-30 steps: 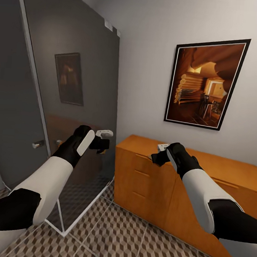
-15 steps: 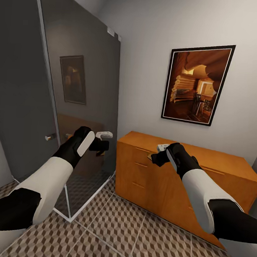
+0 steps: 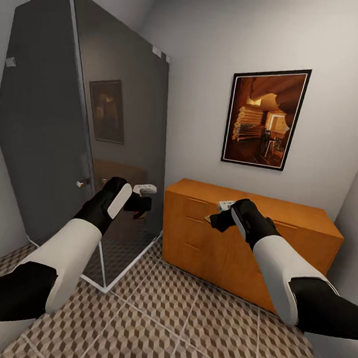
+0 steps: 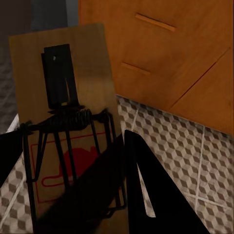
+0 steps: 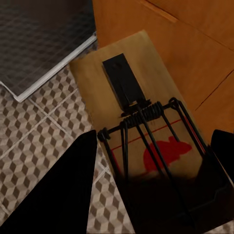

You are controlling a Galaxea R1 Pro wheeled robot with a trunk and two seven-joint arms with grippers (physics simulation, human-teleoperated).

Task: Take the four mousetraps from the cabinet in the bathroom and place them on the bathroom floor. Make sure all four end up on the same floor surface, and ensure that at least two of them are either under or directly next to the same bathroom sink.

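Note:
Each gripper holds one mousetrap, a brown board with dark wire and a red mouse print. In the left wrist view my left gripper is shut on a mousetrap above the tiled bathroom floor. My right gripper is shut on another mousetrap, close to the cabinet. In the head view the left gripper hovers beside the glass panel. The right gripper hangs in front of the orange-brown cabinet, above the floor. The sink is out of view.
A dark glass shower enclosure with a raised white-edged base stands at the left. The cabinet fills the back wall under a framed picture. A grey wall closes the right side. Open tiled floor lies in front of me.
The whole head view has shifted: the camera has drawn back and turned, so more of the shower enclosure and the cabinet shows. Both grippers keep their mousetraps in the same pose.

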